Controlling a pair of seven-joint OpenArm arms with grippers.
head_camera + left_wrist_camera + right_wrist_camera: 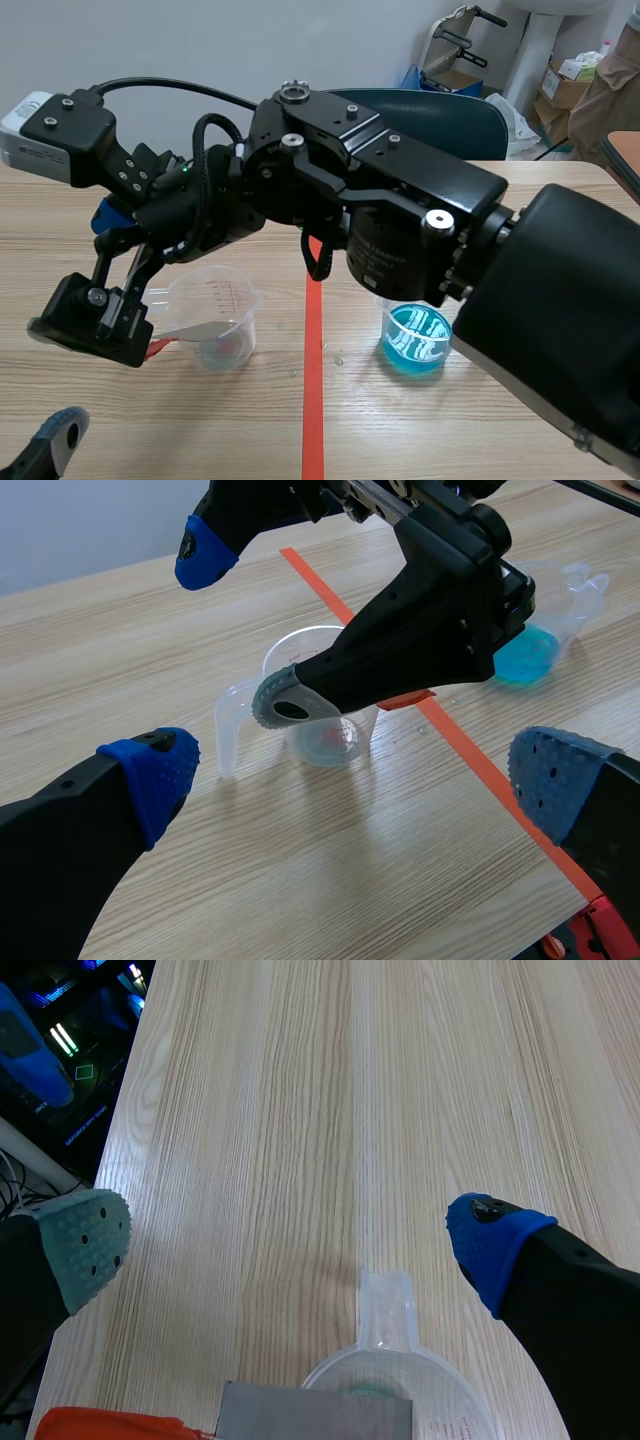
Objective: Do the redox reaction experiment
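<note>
clear cup (225, 300) sits beneath the right gripper (290, 1243).

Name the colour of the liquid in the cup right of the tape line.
The liquid is bright blue, best seen in the scene view.

In the scene view the right arm (400, 220) hides the far rim of the cup of blue liquid (417, 340), and the right claw (100, 268) covers one side of the clear measuring cup (215, 315). In the right wrist view the edge cuts off this cup, and I cannot identify the grey sheet (315, 1415) and orange-red piece (110, 1425) beside it
</note>
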